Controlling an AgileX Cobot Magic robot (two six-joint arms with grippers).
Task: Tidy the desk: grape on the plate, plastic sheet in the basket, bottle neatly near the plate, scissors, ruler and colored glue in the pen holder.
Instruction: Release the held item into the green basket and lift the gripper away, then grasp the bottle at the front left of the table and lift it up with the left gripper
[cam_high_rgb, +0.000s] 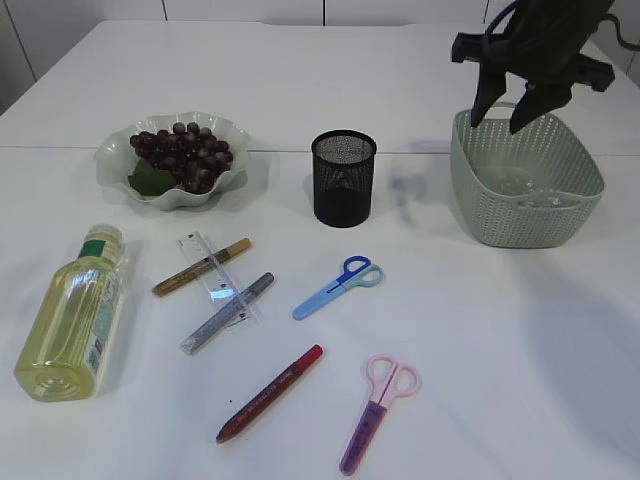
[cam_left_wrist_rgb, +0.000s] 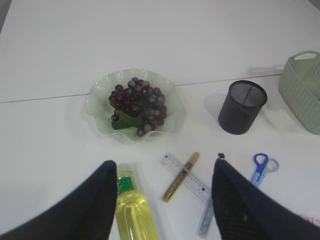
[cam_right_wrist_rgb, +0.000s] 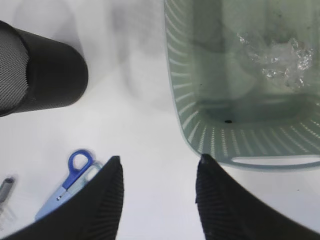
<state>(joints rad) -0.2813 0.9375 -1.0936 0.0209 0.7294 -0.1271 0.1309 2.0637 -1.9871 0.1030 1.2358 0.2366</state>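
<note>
The grapes (cam_high_rgb: 183, 153) lie on the pale green plate (cam_high_rgb: 112, 163). The clear plastic sheet (cam_right_wrist_rgb: 277, 59) lies crumpled in the green basket (cam_high_rgb: 525, 215). The yellow bottle (cam_high_rgb: 73, 312) lies on its side at the left. The clear ruler (cam_high_rgb: 217, 272), a gold glue pen (cam_high_rgb: 200, 266), a silver glue pen (cam_high_rgb: 227, 312) and a red glue pen (cam_high_rgb: 270, 392) lie mid-table. Blue scissors (cam_high_rgb: 338, 287) and pink scissors (cam_high_rgb: 378, 410) lie nearby. The black mesh pen holder (cam_high_rgb: 344, 178) is empty. My right gripper (cam_high_rgb: 506, 108) is open above the basket's left rim. My left gripper (cam_left_wrist_rgb: 165, 165) is open, high above the bottle and ruler.
The white table (cam_high_rgb: 480, 340) carries everything. The basket stands at the back right and the plate at the back left, with the pen holder between them. A seam line crosses the table behind the plate.
</note>
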